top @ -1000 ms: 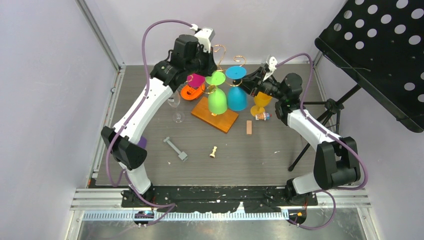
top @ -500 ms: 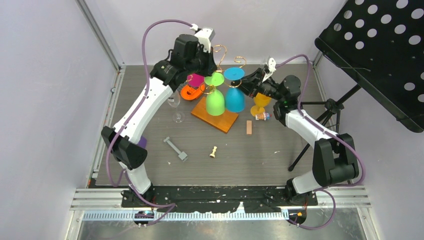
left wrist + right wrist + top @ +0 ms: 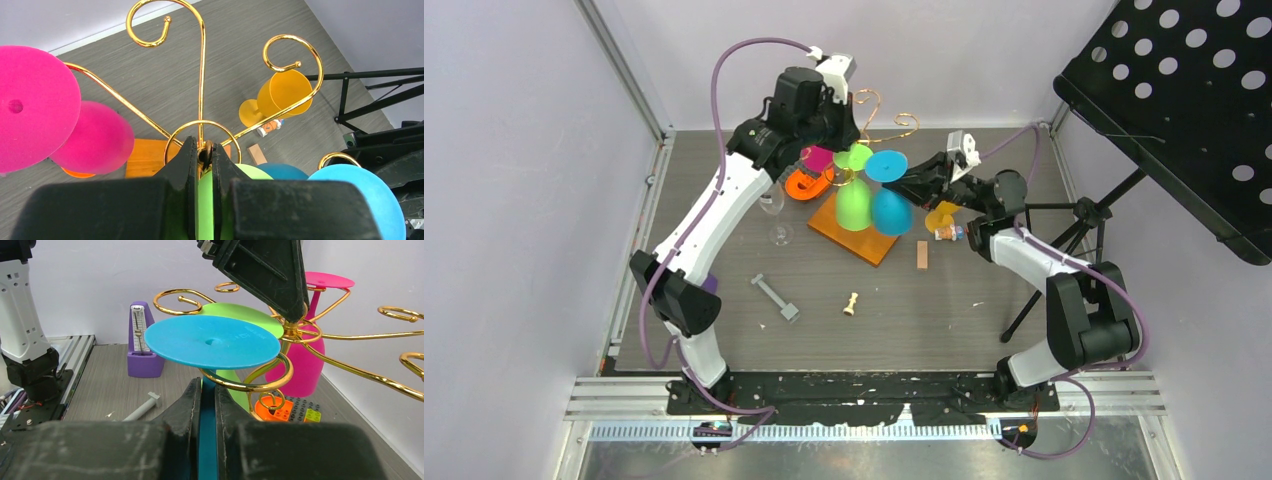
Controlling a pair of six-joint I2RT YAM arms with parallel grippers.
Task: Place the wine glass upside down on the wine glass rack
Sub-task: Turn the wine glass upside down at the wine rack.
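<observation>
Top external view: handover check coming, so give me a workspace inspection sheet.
Surface: grey wood-grain table.
Job's things: wine glass rack standing; blue wine glass inverted, tilted at a rack arm; green glass, pink glass hanging.
Clutter: yellow glass, clear glass, orange bricks, grey bolt, chess piece, wooden block.
Claws: left claw shut on rack post; right claw shut on blue wine glass stem.
Cables: purple cables loop over both arms.
Surroundings: black perforated music stand.

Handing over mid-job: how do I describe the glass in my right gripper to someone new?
Find the gold wire rack on its wooden base mid-table, glasses hanging upside down from its curled arms. On its right side is the blue wine glass, stem pinched in the right gripper. Its neighbours, the green glass and the pink glass, differ in colour: it alone is blue.
</observation>
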